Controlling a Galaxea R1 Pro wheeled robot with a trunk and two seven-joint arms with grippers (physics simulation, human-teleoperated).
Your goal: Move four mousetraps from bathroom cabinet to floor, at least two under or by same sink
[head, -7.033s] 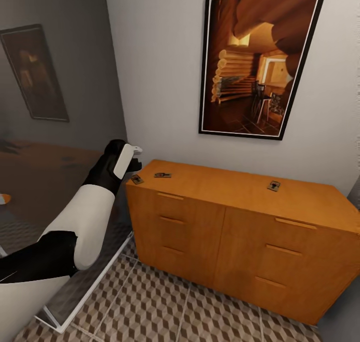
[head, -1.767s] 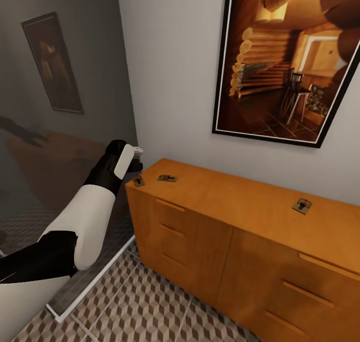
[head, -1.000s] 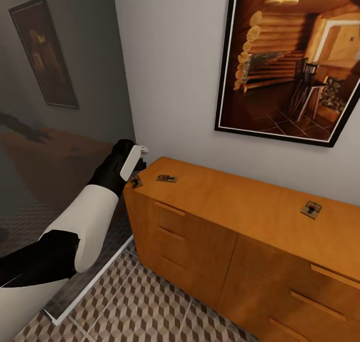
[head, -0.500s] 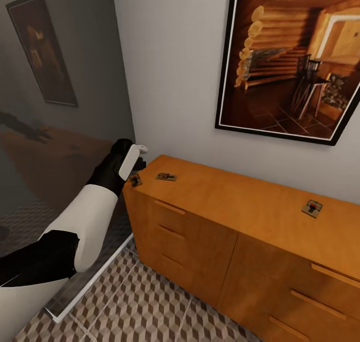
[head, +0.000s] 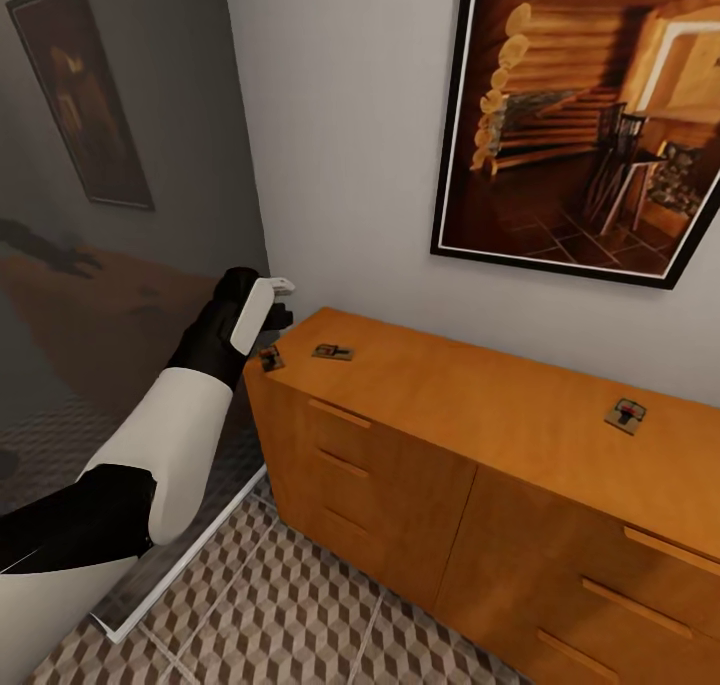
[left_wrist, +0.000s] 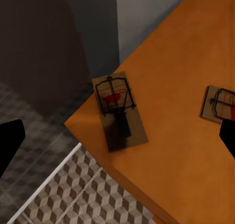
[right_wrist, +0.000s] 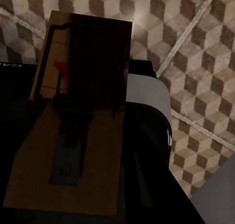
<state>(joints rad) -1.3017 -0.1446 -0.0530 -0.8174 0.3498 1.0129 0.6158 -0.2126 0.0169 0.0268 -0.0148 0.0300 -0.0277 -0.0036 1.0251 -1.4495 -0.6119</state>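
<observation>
Change: since 0.5 s earlier the left gripper (head: pixel 275 310) had lifted slightly above the cabinet's corner.
Left gripper: fingers spread apart, empty, hovering over the corner mousetrap (left_wrist: pixel 119 110).
Cabinet (head: pixel 470 415): 3 mousetraps on top; corner one (head: pixel 268 359), second mousetrap (head: pixel 331 351) near it, third mousetrap (head: pixel 624 414) well apart at the right.
Right gripper: clamped on a fourth mousetrap (right_wrist: pixel 73 121) above the bathroom floor (right_wrist: pixel 196 47).

orange-brown cabinet (head: pixel 480 415), tan mousetraps (left_wrist: pixel 119 111) with red marks, brown-beige cube-patterned floor (head: pixel 290 605)
</observation>
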